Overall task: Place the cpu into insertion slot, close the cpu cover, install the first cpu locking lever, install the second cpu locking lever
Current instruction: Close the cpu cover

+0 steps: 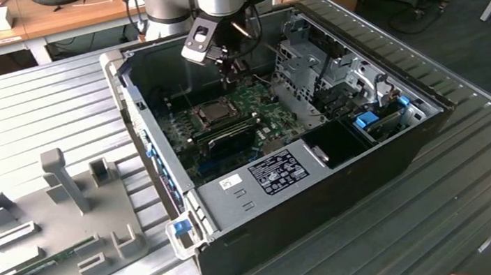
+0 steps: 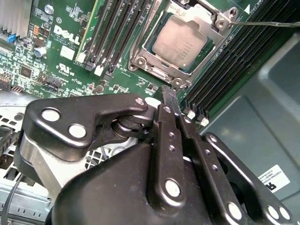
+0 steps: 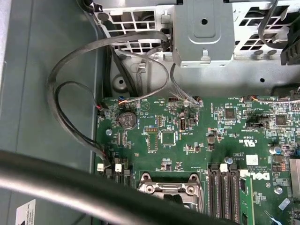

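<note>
Exterior view first: where is the arm?

Over the open computer case [image 1: 398, 154], which lies on the ribbed metal table [image 1: 27, 115]. The gripper [image 1: 236, 75] hangs above the green circuit board [image 1: 260, 100], near the insertion slot [image 1: 198, 115], a little to the exterior view's right of it and farther back.

What are the fingers doing?

In the second wrist view the gripper [image 2: 169, 101] has its two black fingers [image 2: 168, 117] pressed together, with nothing pinched between them. The tip sits just beside one edge of the socket. I cannot tell whether it touches the board.

And the cpu?

The cpu [image 2: 183, 43] lies flat in the socket, pale face up. The cpu cover [image 2: 154, 70] is down around it, and the chip shows through the cover's window.

Any lever?

A thin metal rod [image 2: 267, 22] runs out from one corner of the cover. I cannot tell whether it is latched.

What else is around?

Long black memory slots [image 2: 117, 33] run just beside the socket. In the first wrist view there are a coin battery [image 3: 127, 120] on the board, grey cables [image 3: 70, 93] looping along the case wall, and a metal drive cage [image 3: 202, 28] beyond the board. On the table at the exterior view's left lies a grey fixture tray [image 1: 59, 223].
</note>
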{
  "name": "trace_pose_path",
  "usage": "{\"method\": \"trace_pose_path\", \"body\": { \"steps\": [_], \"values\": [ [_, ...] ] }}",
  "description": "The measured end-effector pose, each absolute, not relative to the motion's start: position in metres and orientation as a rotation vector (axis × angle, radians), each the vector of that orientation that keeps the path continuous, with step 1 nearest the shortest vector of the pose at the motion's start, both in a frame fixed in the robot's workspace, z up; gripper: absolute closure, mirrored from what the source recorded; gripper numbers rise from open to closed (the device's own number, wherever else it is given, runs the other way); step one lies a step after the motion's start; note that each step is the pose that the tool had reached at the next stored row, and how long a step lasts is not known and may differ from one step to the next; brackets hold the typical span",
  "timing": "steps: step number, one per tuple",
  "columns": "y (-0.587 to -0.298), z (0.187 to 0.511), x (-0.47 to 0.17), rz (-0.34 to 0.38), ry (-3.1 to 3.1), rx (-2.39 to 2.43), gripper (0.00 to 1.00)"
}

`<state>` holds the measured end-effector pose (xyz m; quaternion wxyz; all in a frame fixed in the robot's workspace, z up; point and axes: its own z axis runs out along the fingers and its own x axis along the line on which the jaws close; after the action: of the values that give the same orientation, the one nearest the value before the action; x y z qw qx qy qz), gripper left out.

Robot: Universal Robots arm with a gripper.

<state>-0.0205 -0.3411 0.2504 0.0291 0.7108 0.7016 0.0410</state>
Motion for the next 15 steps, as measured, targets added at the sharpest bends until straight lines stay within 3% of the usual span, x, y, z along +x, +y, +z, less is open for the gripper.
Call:
{"method": "trace_pose_path", "body": {
  "steps": [10, 15],
  "values": [
    [-0.3411, 0.2496, -0.0203, 0.057, 2.197, 2.227, 0.9],
    [-0.3411, 0.2497, -0.0203, 0.056, 2.197, 2.227, 0.9]
  ]
}}
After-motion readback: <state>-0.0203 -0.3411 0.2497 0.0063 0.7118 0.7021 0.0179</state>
